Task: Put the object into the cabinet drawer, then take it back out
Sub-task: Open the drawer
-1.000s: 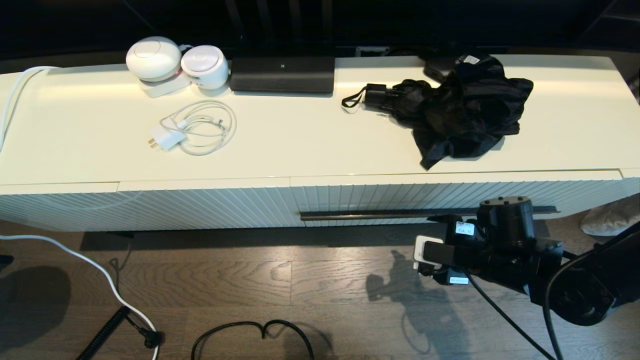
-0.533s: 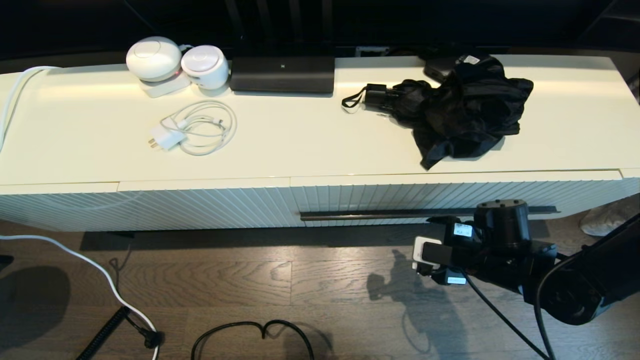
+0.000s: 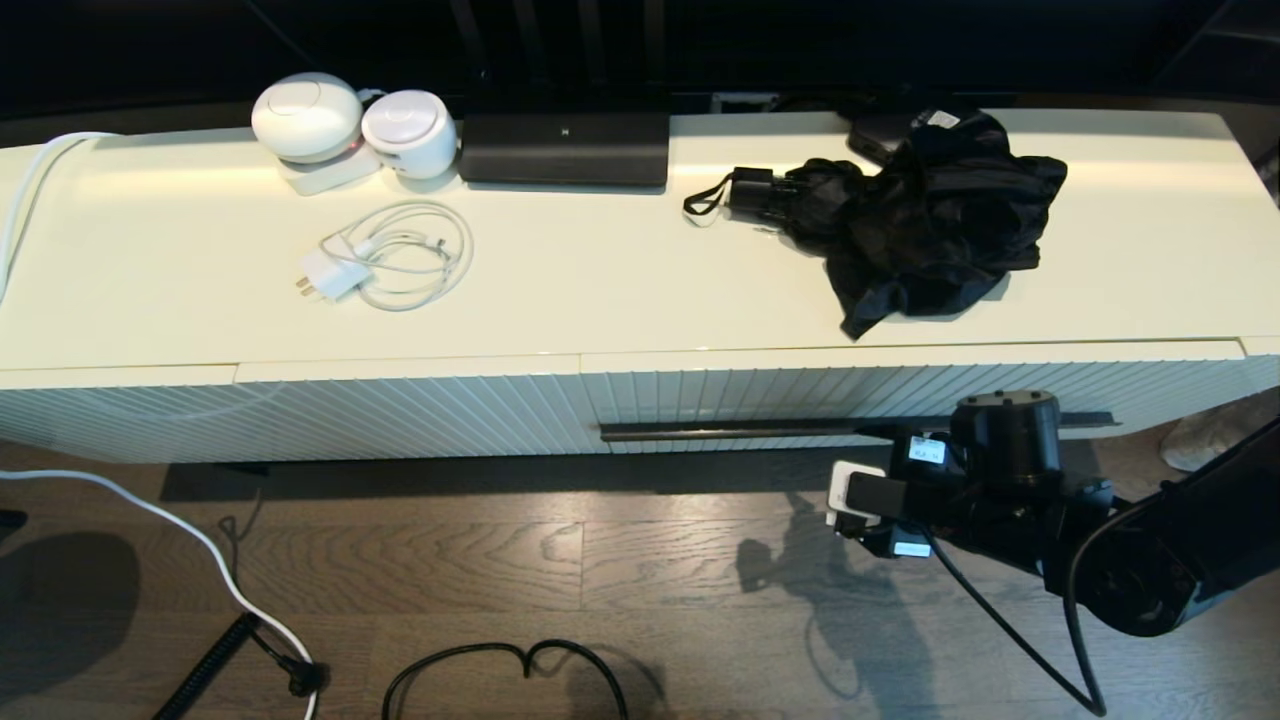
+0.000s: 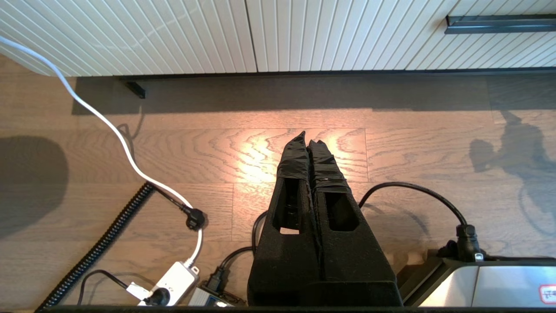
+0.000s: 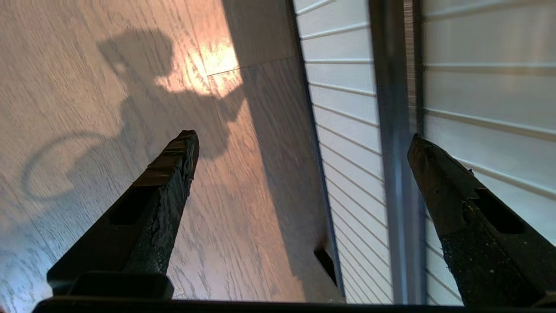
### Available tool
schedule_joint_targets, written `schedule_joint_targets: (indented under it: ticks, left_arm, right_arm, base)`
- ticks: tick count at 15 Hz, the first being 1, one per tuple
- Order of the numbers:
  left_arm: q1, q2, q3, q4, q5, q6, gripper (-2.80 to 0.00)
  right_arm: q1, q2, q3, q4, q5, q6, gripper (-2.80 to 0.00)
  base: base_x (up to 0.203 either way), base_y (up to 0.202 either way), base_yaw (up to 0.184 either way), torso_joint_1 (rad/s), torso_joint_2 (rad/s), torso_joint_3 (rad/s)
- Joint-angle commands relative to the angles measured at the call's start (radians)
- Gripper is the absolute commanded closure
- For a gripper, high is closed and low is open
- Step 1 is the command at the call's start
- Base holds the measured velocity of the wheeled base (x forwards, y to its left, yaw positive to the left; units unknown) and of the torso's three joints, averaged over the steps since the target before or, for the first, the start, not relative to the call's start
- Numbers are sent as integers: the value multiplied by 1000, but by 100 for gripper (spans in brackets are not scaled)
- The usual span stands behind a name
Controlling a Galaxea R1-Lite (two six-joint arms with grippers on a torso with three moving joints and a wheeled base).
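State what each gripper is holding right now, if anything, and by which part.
Nothing is held. The right gripper is open, its fingers either side of the drawer's long dark bar handle without closing on it. The left gripper is shut on nothing, over the floor.

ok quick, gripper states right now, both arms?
Left gripper: shut, empty, parked over the floor.
Right gripper: open, empty, at the drawer's bar handle, not gripping it.
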Motion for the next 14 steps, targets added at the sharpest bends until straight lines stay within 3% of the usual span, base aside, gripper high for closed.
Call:
schedule_joint_targets:
  ticks: [1, 14]
  left_arm:
    - [0, -1, 0, 0, 0, 0, 0]
    - [-1, -2, 0, 0, 0, 0, 0]
  right_arm:
    - [1, -57, 23, 1, 9, -10, -280]
    - [-11, 52, -13, -95, 37, -14, -280]
  base:
    - [0, 0, 0, 0, 0, 0]
    - [0, 0, 0, 0, 0, 0]
